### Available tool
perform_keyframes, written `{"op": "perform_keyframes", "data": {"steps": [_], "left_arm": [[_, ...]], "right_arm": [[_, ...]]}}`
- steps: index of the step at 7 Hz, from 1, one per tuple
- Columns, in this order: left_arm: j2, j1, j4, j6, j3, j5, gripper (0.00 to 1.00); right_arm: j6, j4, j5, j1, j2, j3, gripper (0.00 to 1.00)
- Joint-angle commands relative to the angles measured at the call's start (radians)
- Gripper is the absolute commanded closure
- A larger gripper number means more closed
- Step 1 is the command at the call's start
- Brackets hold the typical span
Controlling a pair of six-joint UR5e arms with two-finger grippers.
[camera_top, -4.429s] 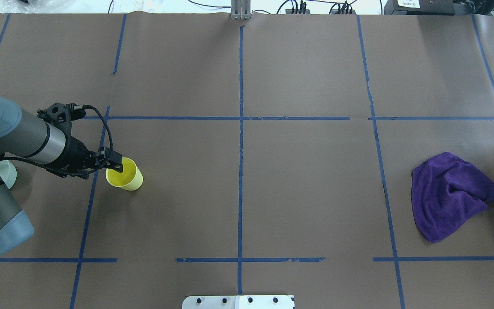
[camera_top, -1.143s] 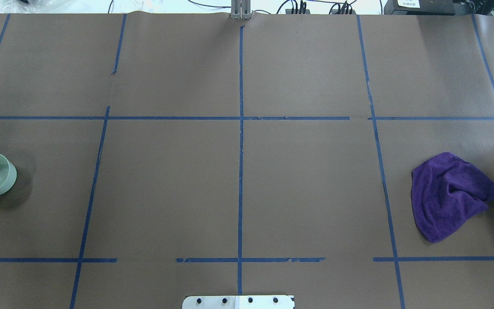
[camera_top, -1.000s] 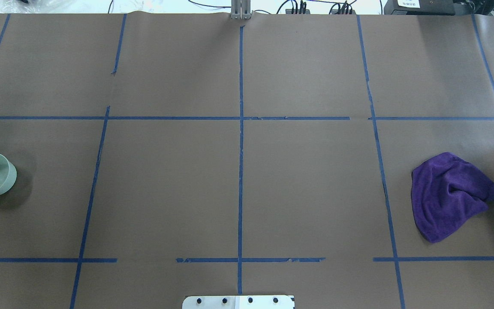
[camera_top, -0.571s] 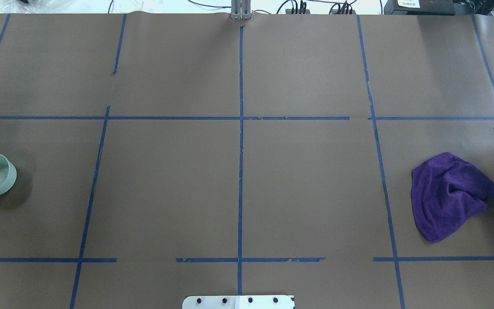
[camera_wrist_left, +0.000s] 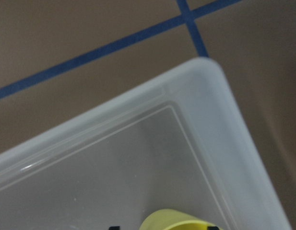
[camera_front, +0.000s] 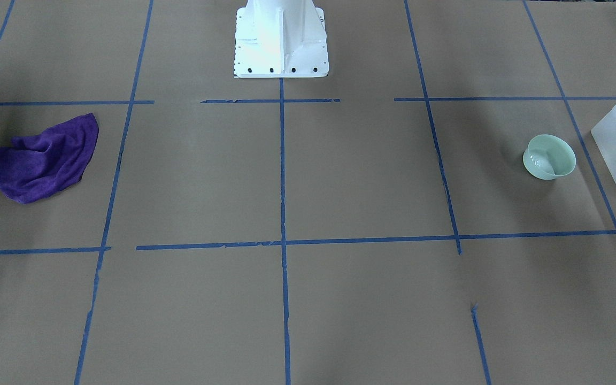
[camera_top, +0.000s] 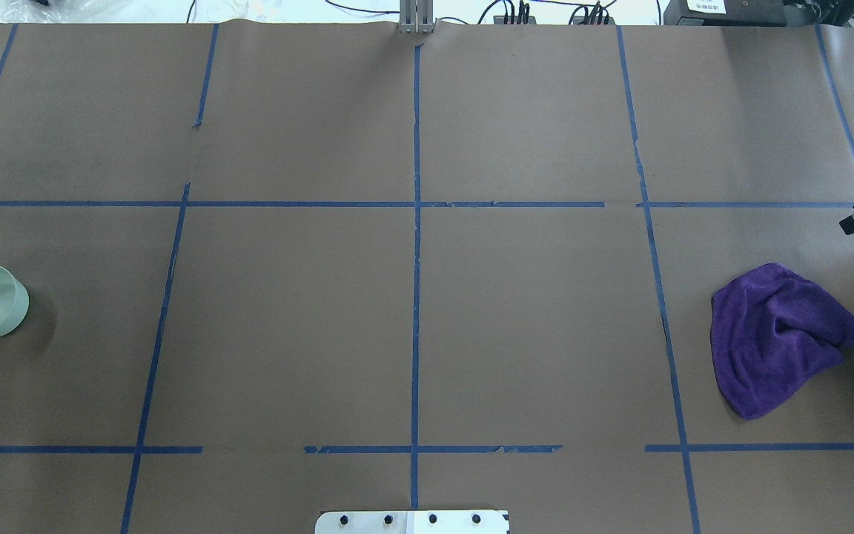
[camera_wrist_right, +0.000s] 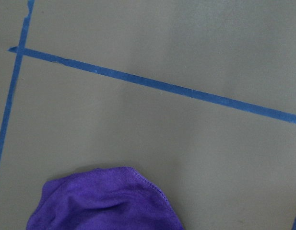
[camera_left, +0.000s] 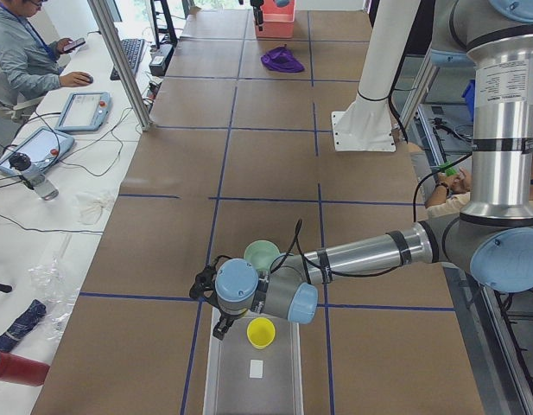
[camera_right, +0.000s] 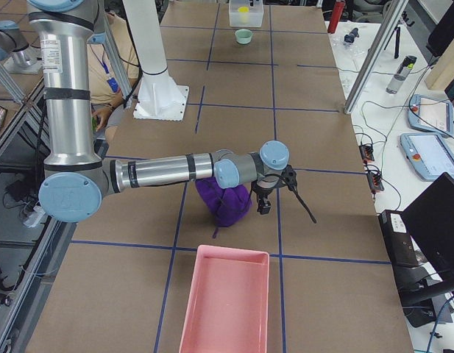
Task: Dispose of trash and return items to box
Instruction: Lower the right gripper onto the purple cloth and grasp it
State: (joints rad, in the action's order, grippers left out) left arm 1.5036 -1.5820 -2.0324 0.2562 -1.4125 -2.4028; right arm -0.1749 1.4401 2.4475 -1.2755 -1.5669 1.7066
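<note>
The yellow cup (camera_left: pixel 261 332) stands upright, mouth up, inside the box (camera_left: pixel 236 380), a frosted white bin at the far left end of the table (camera_top: pixel 412 297). The cup sits close to the short wall of the box that faces the middle of the table. From across the table I see only a yellow sliver of it through the frosted wall.

The left gripper (camera_left: pixel 221 327) hangs over a rounded corner of the box, just beside the cup. From the side the cup looks apart from it. Its wrist camera looks down on that corner, with the cup's rim at the bottom edge of the view. Its jaws are wide open.

A pale green bowl (camera_front: pixel 549 157) stands upright on the table just outside the box, on the side toward the middle.

At the right end of the table lies a crumpled purple cloth (camera_top: pixel 775 341). The right gripper (camera_right: pixel 264 204) is near the cloth's far edge. Only a dark tip of it shows from overhead, so I cannot tell whether it is parted or closed, but it does not touch the cloth. A pink tray (camera_right: pixel 225 309) lies farther right, beyond the cloth.
</note>
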Motion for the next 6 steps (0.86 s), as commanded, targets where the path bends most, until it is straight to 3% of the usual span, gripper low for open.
{"op": "perform_keyframes", "data": {"steps": [1, 2, 3, 4, 5, 6], "left_arm": [[0.004, -0.026, 0.275, -0.012, -0.229, 0.077, 0.01], [0.013, -0.026, 0.325, -0.044, -0.276, 0.073, 0.01], [0.012, -0.026, 0.321, -0.199, -0.330, 0.068, 0.01], [0.012, -0.024, 0.314, -0.242, -0.335, 0.067, 0.01], [0.012, -0.024, 0.313, -0.245, -0.333, 0.065, 0.01], [0.012, -0.024, 0.313, -0.249, -0.333, 0.065, 0.01]], "right_arm": [[-0.227, -0.001, 0.005, 0.106, -0.063, 0.130, 0.00], [-0.399, -0.029, 0.001, 0.161, -0.077, 0.151, 0.00], [-0.613, -0.199, -0.069, 0.251, -0.125, 0.150, 0.00], [-0.834, -0.381, -0.202, 0.363, -0.158, 0.139, 0.00], [-0.951, -0.458, -0.305, 0.446, -0.162, 0.108, 0.01], [-0.957, -0.461, -0.330, 0.458, -0.185, 0.099, 0.14]]}}
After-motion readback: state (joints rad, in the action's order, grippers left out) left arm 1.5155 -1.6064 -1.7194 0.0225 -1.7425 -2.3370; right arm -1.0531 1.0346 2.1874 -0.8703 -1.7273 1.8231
